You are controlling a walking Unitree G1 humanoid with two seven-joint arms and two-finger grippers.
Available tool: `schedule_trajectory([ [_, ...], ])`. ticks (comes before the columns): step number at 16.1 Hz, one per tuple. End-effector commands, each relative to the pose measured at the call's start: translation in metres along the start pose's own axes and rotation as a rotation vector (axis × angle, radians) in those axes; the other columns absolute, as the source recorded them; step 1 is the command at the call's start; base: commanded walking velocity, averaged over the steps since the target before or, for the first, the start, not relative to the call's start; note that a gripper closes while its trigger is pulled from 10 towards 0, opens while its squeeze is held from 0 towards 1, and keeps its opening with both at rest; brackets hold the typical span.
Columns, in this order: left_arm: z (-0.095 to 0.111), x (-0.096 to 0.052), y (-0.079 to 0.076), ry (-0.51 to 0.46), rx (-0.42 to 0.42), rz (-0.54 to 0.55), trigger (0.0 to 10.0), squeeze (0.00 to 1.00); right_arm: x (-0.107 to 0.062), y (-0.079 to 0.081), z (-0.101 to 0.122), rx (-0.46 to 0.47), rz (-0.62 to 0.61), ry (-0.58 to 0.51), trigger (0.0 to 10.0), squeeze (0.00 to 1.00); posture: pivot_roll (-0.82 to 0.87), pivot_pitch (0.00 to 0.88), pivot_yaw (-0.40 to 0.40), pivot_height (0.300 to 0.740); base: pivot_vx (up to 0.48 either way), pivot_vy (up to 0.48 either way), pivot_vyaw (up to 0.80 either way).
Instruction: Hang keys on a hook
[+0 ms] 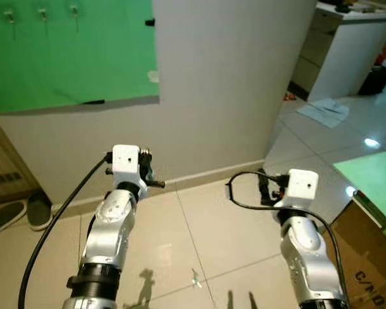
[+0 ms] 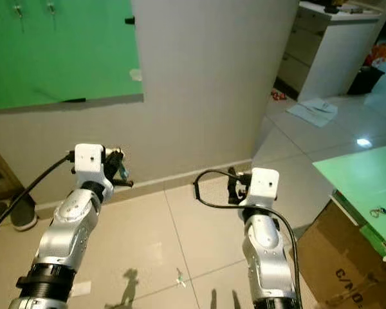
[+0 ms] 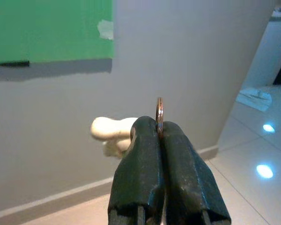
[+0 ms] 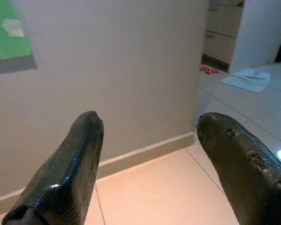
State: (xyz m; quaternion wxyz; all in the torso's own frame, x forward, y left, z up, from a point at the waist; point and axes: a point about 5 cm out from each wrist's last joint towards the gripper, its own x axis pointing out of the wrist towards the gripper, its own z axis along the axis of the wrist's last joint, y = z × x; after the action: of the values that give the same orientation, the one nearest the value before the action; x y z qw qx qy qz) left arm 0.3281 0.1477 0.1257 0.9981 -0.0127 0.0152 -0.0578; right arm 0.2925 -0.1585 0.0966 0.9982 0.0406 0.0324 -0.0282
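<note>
A green board (image 1: 71,51) is fixed high on the grey wall (image 1: 231,77) at the left, with three small metal hooks (image 1: 43,14) along its top. My left gripper (image 3: 159,129) is raised toward the wall below the board, shut on a thin copper-coloured key ring (image 3: 159,110). A cream tag (image 3: 113,131) hangs beside its fingers. In the left eye view that left gripper (image 1: 149,172) is well below the hooks. My right gripper (image 4: 147,124) is open and holds nothing; the right gripper (image 1: 265,185) is held high over the tiled floor.
The wall ends at a corner; beyond it stand a white cabinet (image 1: 347,45) and papers (image 1: 325,109) on the floor. A cardboard box (image 1: 367,238) and a green surface (image 2: 367,180) with a set of keys (image 2: 379,211) are at right. Shoes (image 1: 38,209) lie at left.
</note>
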Motion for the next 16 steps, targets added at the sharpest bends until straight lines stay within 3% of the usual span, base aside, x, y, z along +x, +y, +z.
schedule_trajectory([
  [1, 0.006, -0.001, 0.001, -0.032, 0.018, 0.032, 10.0, 0.00, 0.001, 0.005, -0.001, -0.009, 0.018, -0.008, 10.0, 0.00, -0.07, 0.000, -0.002, 0.740, 0.398, 0.000, 0.00],
  [4, 0.000, -0.002, 0.004, 0.000, 0.012, 0.072, 10.0, 0.00, 0.000, 0.016, -0.002, -0.005, 0.097, -0.012, 10.0, 0.00, -0.06, 0.000, -0.015, 0.740, 0.445, 0.000, 0.14],
  [12, 0.004, 0.002, -0.004, -0.016, 0.033, 0.015, 10.0, 0.00, 0.009, 0.028, -0.002, -0.022, 0.189, -0.012, 10.0, 0.00, -0.04, 0.000, -0.022, 0.740, 0.446, 0.000, 0.67],
  [14, 0.014, 0.007, -0.011, -0.064, 0.042, -0.056, 10.0, 0.00, 0.012, 0.029, -0.006, -0.044, 0.178, 0.008, 10.0, 0.00, -0.04, 0.000, -0.024, 0.740, 0.450, 0.000, 0.00],
  [16, 0.018, 0.009, -0.008, -0.077, 0.050, -0.053, 10.0, 0.00, 0.012, 0.030, -0.007, -0.043, 0.187, 0.007, 10.0, 0.00, -0.04, 0.000, -0.023, 0.740, 0.454, 0.000, 0.00],
])
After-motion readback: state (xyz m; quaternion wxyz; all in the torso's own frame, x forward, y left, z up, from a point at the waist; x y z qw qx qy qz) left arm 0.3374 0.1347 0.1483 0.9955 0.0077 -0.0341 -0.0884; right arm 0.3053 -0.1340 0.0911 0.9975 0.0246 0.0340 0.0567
